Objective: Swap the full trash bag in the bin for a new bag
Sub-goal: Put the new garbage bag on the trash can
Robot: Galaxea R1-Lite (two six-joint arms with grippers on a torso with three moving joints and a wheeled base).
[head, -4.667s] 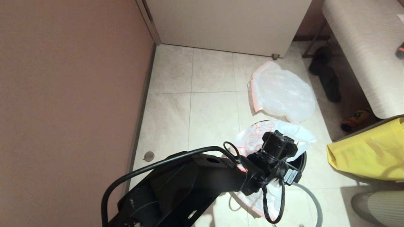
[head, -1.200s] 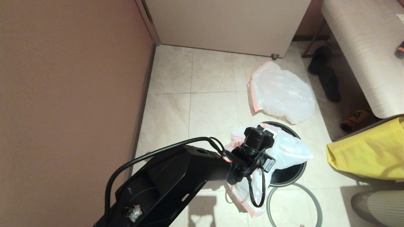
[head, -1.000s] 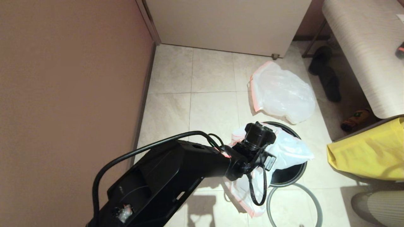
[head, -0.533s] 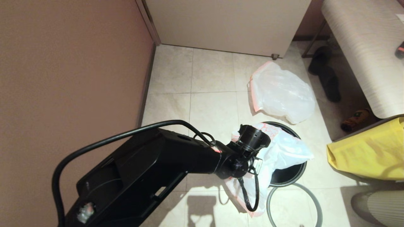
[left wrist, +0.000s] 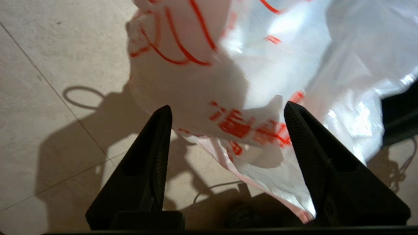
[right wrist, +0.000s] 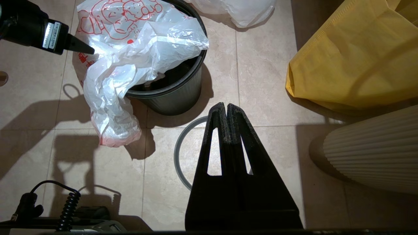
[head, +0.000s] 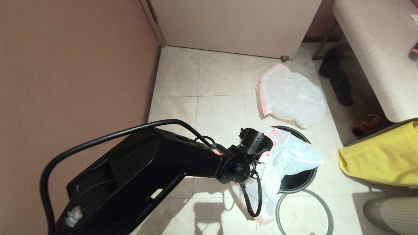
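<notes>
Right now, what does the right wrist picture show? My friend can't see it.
A printed white bag hangs half in, half out of a black bin on a tiled floor. A grey hoop lies nearby, behind the shut right end effector. A yellow bag sits beside.

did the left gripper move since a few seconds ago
Yes. The open left gripper pulled back toward the robot's left, off the round black plastic bin, now at the printed white bag's left edge.

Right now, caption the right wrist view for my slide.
New bag draped over the bin, grey hoop on floor, right gripper shut above.
</notes>
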